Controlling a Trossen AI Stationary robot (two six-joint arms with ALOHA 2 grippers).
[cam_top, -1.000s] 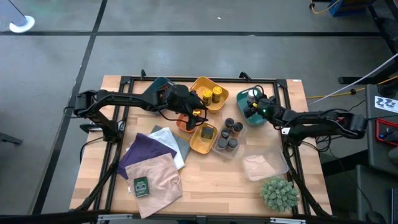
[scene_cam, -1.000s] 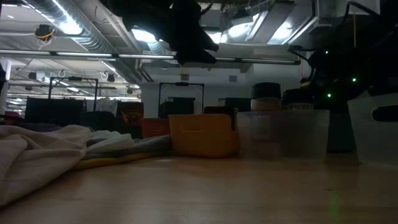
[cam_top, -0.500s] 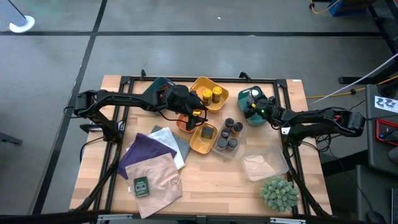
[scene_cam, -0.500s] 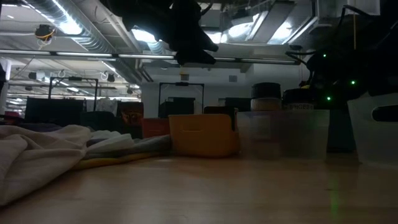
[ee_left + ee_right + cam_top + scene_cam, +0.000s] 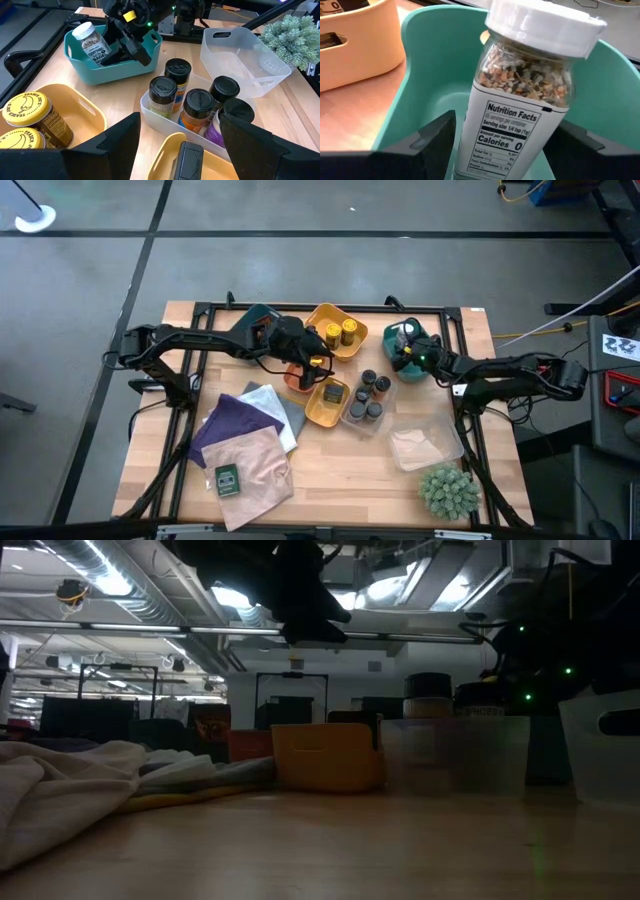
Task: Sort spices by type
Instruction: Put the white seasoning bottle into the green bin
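Observation:
A clear spice jar [image 5: 525, 100] with a white lid stands tilted inside the teal tray [image 5: 425, 60], base down. My right gripper [image 5: 505, 145] is open inside that tray, with a finger on either side of the jar and a gap to each. The left wrist view shows the same jar [image 5: 92, 42] beside my right gripper [image 5: 127, 42]. My left gripper [image 5: 180, 120] hangs open with nothing in it, above the trays at the table's middle [image 5: 320, 365]. Several dark-lidded jars [image 5: 197, 102] stand in a clear tray [image 5: 365, 402]. Two yellow jars [image 5: 340, 332] sit in the far yellow tray.
A second yellow tray [image 5: 327, 402] holds a dark packet. An orange tray [image 5: 297, 378] lies under my left arm. An empty clear tray [image 5: 425, 445] and a green plant [image 5: 448, 490] are at the near right. Folded cloths [image 5: 250, 445] and a green packet [image 5: 228, 478] lie at the near left.

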